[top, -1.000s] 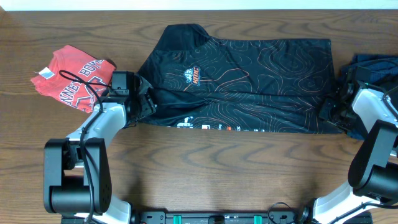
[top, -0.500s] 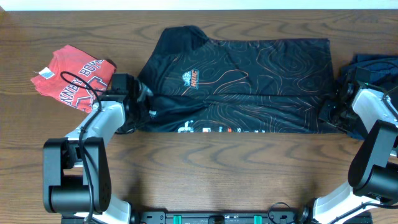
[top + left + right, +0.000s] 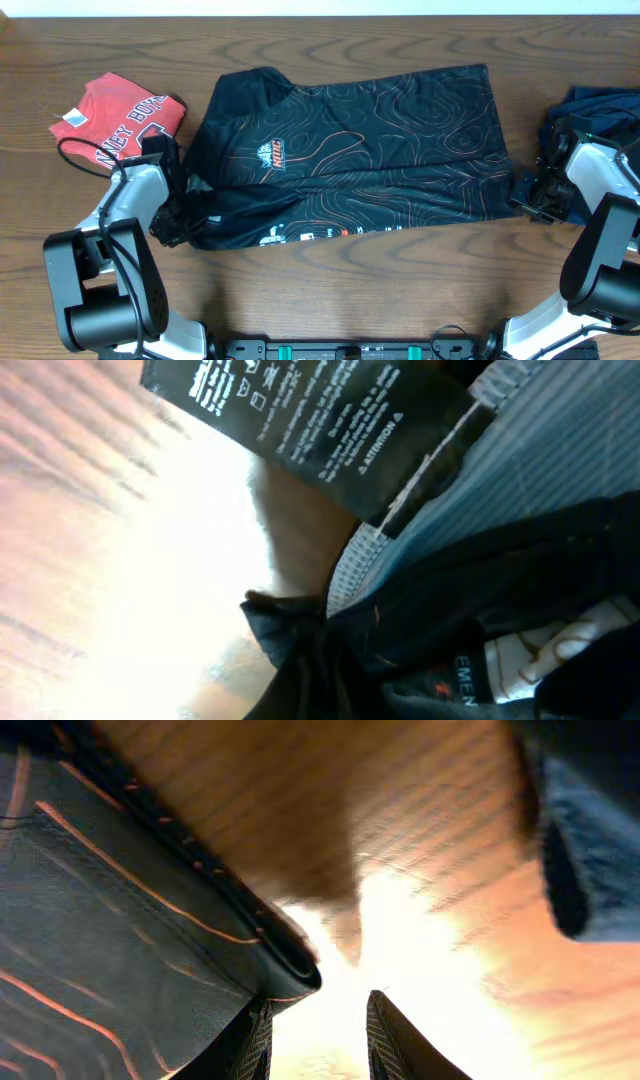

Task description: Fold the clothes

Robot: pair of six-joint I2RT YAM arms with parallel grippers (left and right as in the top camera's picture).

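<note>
**A:** Jersey first: where do we have it?

**B:** The black jersey [image 3: 380, 130] lies logo up across the middle of the counter [image 3: 350, 290]. Its lower left corner is rucked into a dark bunch at the left gripper [image 3: 175, 205]. The red tee [image 3: 120, 125] sits crumpled off to the left, and a navy piece [image 3: 600, 100] lies at the far right edge.

**A:** Are we holding it?

**B:** On the left, yes. That gripper is clamped tight on the bunched corner, with the care label [image 3: 300, 420] just beside it in the wrist view. Its fingers are buried in cloth there, so we judge the grip partly from the pinch of fabric. The right gripper [image 3: 532, 195] stands narrowly apart with bare wood between its fingers. The jersey's right hem [image 3: 270, 945] lies just beside one finger, not between them.

**A:** Which step are we in?

**B:** We reckon straightening, before any fold. Only one corner is held, and the cloth sits skewed.

**A:** What does the next move ask?

**B:** We'd need the right gripper to take that hem. Then both should draw the jersey flat and square before one edge goes over the other.
</note>
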